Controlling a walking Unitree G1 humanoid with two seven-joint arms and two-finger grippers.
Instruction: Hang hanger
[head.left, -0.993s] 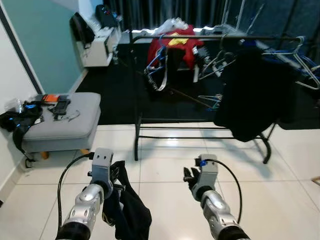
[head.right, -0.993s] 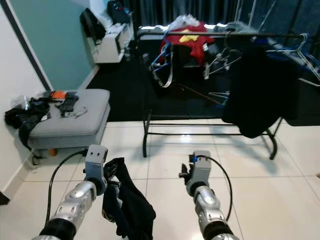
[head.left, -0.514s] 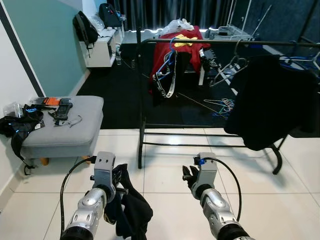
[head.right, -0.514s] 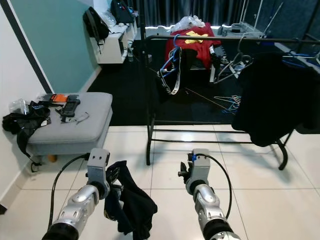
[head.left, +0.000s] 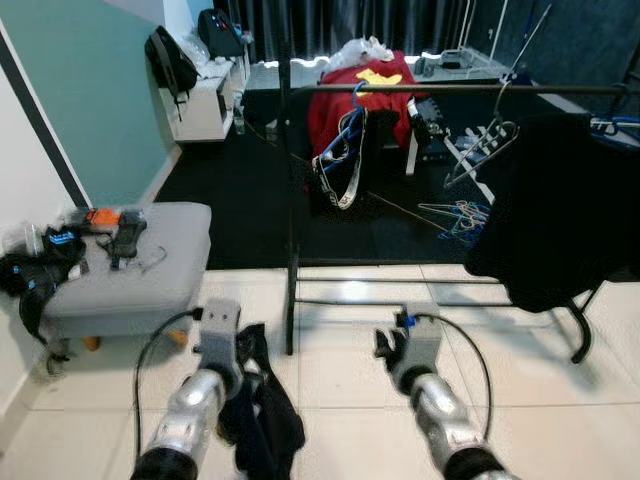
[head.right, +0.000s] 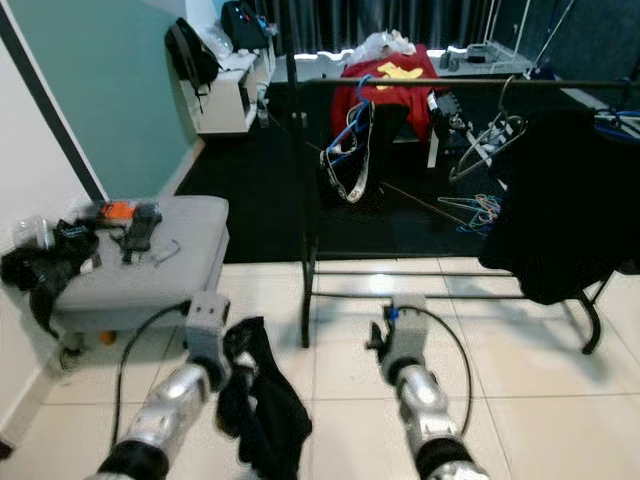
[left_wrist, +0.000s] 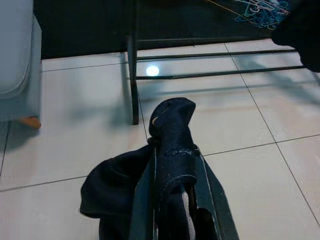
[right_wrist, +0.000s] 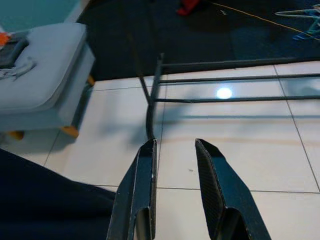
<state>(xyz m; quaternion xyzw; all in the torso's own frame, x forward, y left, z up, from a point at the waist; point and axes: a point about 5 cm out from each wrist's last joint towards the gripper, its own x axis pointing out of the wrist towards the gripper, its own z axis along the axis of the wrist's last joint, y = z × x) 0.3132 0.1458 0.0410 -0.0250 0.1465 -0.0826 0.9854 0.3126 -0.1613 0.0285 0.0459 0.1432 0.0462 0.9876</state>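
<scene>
Hanger not discernible as such; a dark garment (left_wrist: 165, 150) is clamped between the left gripper's (left_wrist: 172, 200) fingers, draped over them and hanging low above the tiled floor (head.left: 560, 400), presumably on its hanger, carried toward the rack. Right gripper (right_wrist: 175, 190) held forward, fingers apart, nothing between them, likely free to assist. Clothes rack (head.left: 400, 90) stands ahead, black garment (head.left: 560, 220) already on its rail. Grey ottoman (head.left: 130, 270) to the left carries small clutter.

Ottoman (head.left: 130, 265) left of rack (head.left: 292, 200), garment (head.left: 555, 215) hanging right
</scene>
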